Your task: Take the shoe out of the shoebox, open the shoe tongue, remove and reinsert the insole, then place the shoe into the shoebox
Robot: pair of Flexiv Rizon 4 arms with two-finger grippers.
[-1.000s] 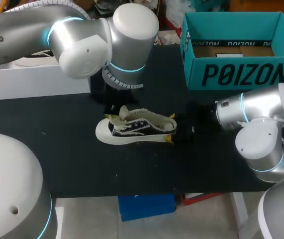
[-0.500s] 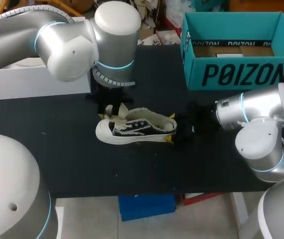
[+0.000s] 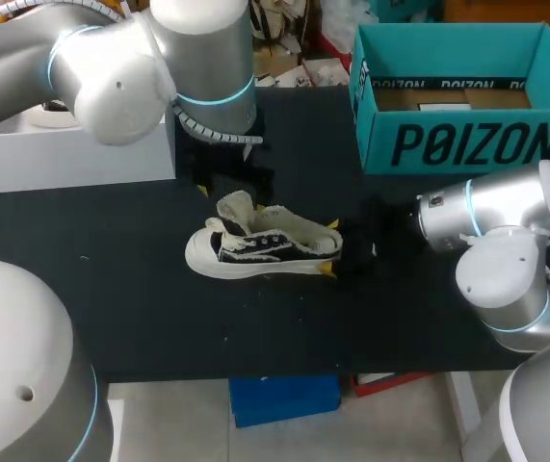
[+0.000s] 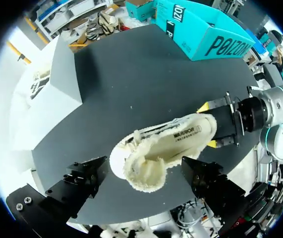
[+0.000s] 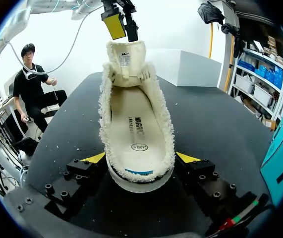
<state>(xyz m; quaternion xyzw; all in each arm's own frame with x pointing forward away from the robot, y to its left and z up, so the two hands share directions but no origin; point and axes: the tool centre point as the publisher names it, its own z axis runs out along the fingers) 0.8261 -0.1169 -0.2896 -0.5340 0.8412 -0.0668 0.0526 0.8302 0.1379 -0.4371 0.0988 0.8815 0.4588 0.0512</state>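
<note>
A cream-and-black shoe (image 3: 260, 246) lies on its sole mid-table, toe to the left, its tongue (image 3: 237, 208) pulled up. My right gripper (image 3: 329, 248) is shut on the heel, one yellow tip on each side; the right wrist view shows this grip (image 5: 140, 157) and the cream insole (image 5: 136, 129) lying inside the shoe. My left gripper (image 3: 231, 192) hangs open just above and behind the tongue. In the left wrist view its fingers (image 4: 142, 166) stand wide apart on either side of the raised tongue (image 4: 146, 171) without touching it. The teal shoebox (image 3: 458, 144) stands open at the back right.
A white box (image 3: 72, 154) sits at the back left of the black table (image 3: 159, 318), close behind my left arm. My right arm's joints (image 3: 501, 241) crowd the table's right edge in front of the shoebox.
My left gripper opened, let go of the tongue, and drew up and back to the left. The tongue stays upright. The right gripper and shoe have not moved.
</note>
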